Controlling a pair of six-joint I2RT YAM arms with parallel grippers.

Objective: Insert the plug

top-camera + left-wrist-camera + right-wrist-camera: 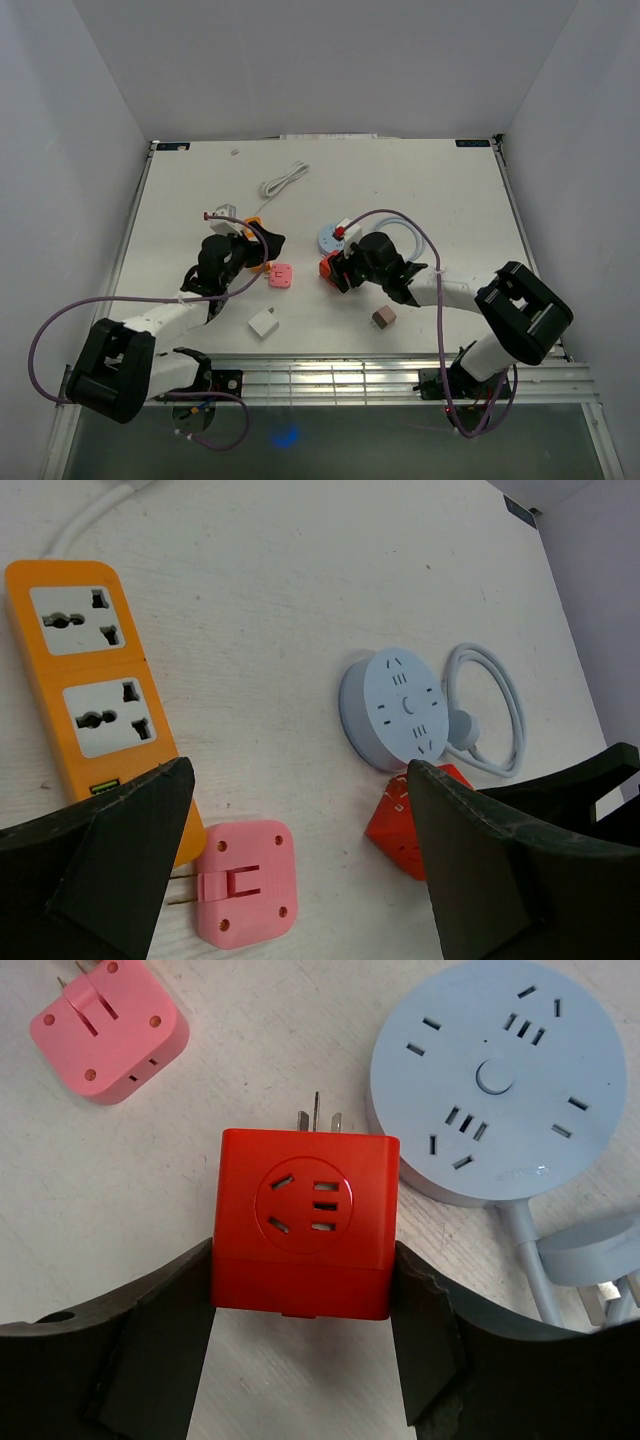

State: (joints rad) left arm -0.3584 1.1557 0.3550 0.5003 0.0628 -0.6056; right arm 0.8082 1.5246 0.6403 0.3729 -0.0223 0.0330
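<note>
Red plug (305, 1222), round socket (500, 1075) beside, pink adapter (108, 1028)

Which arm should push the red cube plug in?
Right. The right fingers grip the red cube, and the round blue socket sits right beside it. The left fingers are wide open, holding nothing.

Red cube plug (305, 1225), flat, perhaps touching round socket (500, 1070)

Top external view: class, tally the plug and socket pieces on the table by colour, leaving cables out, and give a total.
Orange power strip: 1
Pink adapter: 1
Red cube adapter: 1
Pale blue round socket: 1
White adapter: 1
Brown block: 1
Total: 6
</note>
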